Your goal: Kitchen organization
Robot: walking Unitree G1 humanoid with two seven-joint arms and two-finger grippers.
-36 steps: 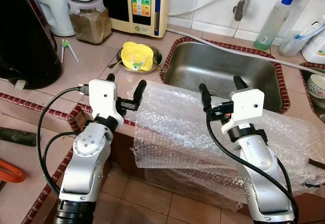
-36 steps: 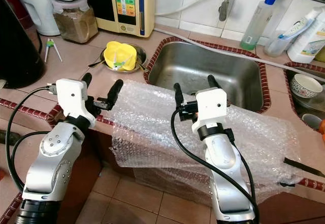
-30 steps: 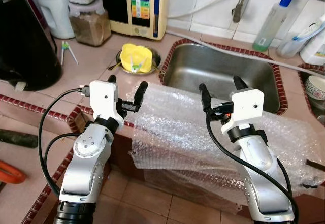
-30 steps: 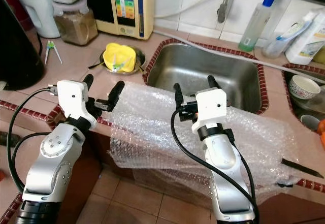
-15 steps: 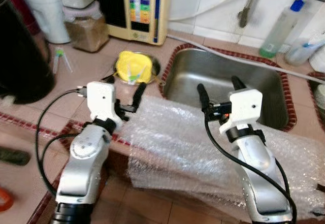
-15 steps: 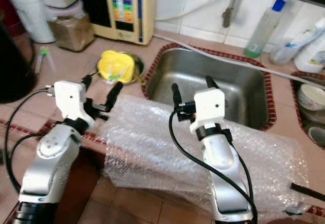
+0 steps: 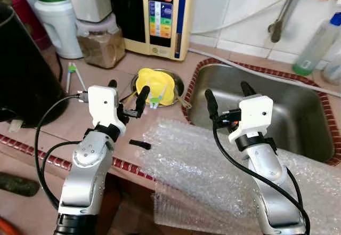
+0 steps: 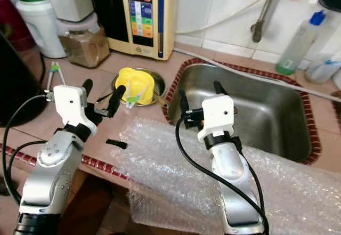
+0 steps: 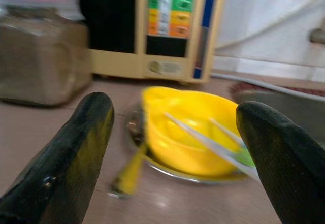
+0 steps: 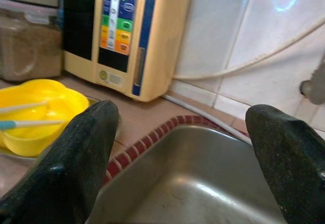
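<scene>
Both grippers have come forward over the counter since the earlier frames, and the camera has moved closer as well, so the whole scene sits nearer in view. Left gripper (image 7: pixel 127 97) hangs above the tiled counter (image 7: pixel 64 123) with its fingers spread apart and nothing between them, aimed at the yellow bowl (image 7: pixel 152 87). That bowl rests in a metal dish (image 9: pixel 167 169) just left of the sink (image 7: pixel 298 119), with white utensils (image 9: pixel 203 142) lying across it. Right gripper (image 7: pixel 228 92) is held over the near edge of the sink, fingers likewise apart and empty. A sheet of bubble wrap (image 7: pixel 197 171) lies draped over the counter's front edge, beneath the right arm. A small black object (image 7: pixel 139 144) lies on the counter between the left arm and the wrap; what it is cannot be told. Behind the bowl stands a cream-coloured appliance (image 7: pixel 162 11) with coloured buttons, a jar of brown contents (image 7: pixel 98 43) beside it. A green bottle (image 8: pixel 297 43) stands by the wall behind the sink.
</scene>
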